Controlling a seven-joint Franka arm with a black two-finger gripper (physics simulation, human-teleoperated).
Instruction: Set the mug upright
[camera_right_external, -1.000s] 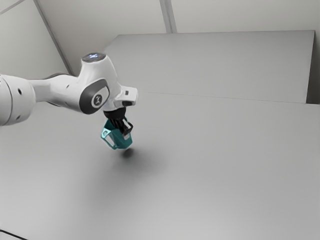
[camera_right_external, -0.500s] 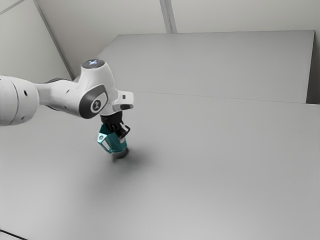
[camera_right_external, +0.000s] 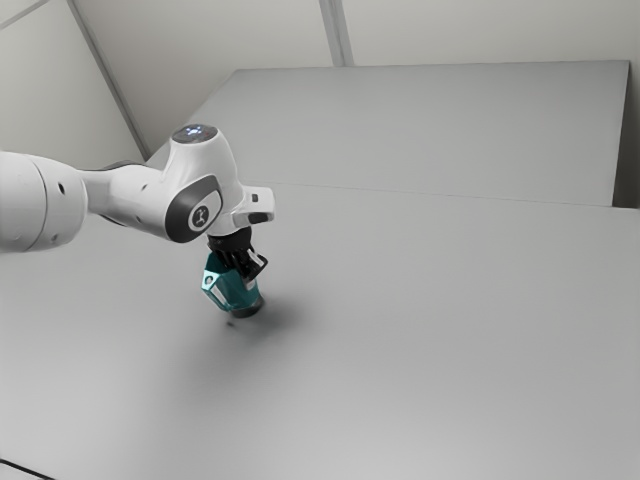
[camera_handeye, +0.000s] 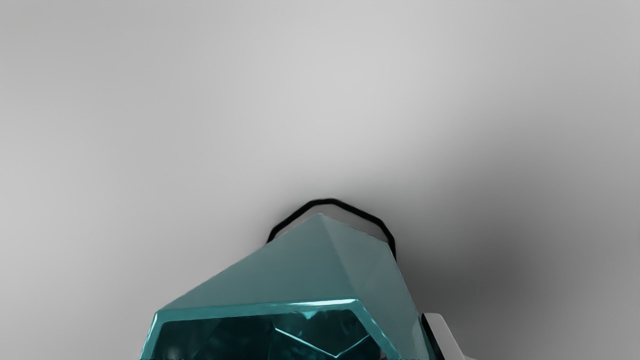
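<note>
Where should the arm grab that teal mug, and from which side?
I'd pinch the teal mug by its wall at the rim, from above, one finger inside and one outside. Its mouth faces up at a tilt, and the handle is on the exterior view's left, so the opposite wall should suit best.

The arm (camera_right_external: 132, 194) has white rounded casings and grey joint covers.

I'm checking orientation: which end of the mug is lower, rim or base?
The black-edged base, toward the table; the open teal rim sits higher, by the jaws.
</note>
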